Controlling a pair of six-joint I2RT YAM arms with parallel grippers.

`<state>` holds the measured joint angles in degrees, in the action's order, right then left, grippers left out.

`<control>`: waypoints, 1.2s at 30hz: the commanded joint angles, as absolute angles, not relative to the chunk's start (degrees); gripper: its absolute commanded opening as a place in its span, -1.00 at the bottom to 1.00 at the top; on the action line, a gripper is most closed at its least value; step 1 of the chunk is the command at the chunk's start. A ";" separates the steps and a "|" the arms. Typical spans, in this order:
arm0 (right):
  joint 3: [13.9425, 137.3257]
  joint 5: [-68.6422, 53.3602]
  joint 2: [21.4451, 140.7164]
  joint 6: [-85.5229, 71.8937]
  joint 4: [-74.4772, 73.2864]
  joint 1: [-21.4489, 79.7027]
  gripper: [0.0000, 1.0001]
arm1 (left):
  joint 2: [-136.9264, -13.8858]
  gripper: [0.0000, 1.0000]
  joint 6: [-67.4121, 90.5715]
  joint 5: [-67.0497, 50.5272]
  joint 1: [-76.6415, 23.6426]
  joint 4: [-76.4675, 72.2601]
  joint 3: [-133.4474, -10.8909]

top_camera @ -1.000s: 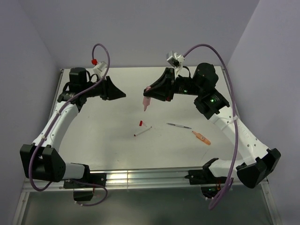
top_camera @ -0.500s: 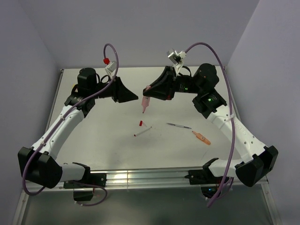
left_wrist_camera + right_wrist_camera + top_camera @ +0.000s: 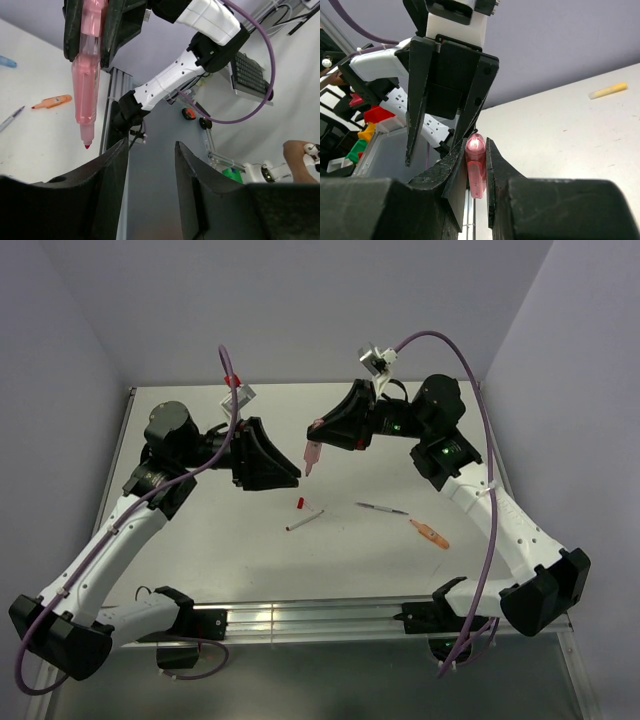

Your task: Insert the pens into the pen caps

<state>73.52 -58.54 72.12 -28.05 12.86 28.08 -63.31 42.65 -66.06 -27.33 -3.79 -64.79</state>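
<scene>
Right gripper (image 3: 322, 430) is closed on the pink pen (image 3: 311, 453); the pen is pinched near its upper end between the two black fingers and is held upright in the air, its bare red tip pointed down. Left gripper (image 3: 151, 150) is held partly open with nothing between its fingers; it is turned towards the pink pen and is stationed just to the left of it, apart from it. In the left wrist view the pen is seen hanging above and to the left of the gap between those fingers.

Both grippers are raised over the far middle of the white table (image 3: 220, 550), on which the remaining things are laid. The orange pen (image 3: 429, 533) is found on the right side, lying flat. The thin grey pen (image 3: 382, 508) is laid just to the left of it, near but not touching. The thin white stick (image 3: 305, 521) is laid aslant near the middle of the table, below the held pen. The red cap (image 3: 300, 503) is placed just beside the stick's upper end; whether the two touch cannot be told. A yellow piece (image 3: 607, 90) is seen lying flat on the table in the right wrist view, well apart from the grippers; whether it is a pen or a cap cannot be told.
</scene>
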 commanded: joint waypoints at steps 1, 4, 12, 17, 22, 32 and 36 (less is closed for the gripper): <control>74.35 -58.71 72.25 -28.04 15.56 27.69 -1.00 | -63.19 -0.10 34.64 -62.86 -27.25 4.21 -66.36; 74.18 -58.97 71.90 -28.48 15.64 27.69 -1.00 | -62.93 -0.14 34.36 -61.88 -26.90 2.74 -64.78; 72.42 -59.68 71.63 -30.85 17.84 27.86 -1.00 | -62.23 0.46 38.55 -61.08 -27.16 -6.31 -61.97; 72.77 -59.42 72.68 -31.81 18.98 27.95 -1.00 | -63.10 0.48 41.48 -60.82 -29.09 -10.01 -60.65; 73.21 -58.89 73.21 -31.38 18.90 27.95 -1.00 | -64.34 0.41 51.49 -63.10 -30.32 -20.03 -60.90; 73.21 -57.57 74.09 -29.88 18.54 27.95 -1.00 | -63.20 0.10 55.47 -67.50 -33.49 -23.40 -63.55; 73.56 -58.09 73.83 -29.97 18.46 27.86 -1.00 | -61.09 0.13 48.11 -65.75 -32.61 -17.26 -61.88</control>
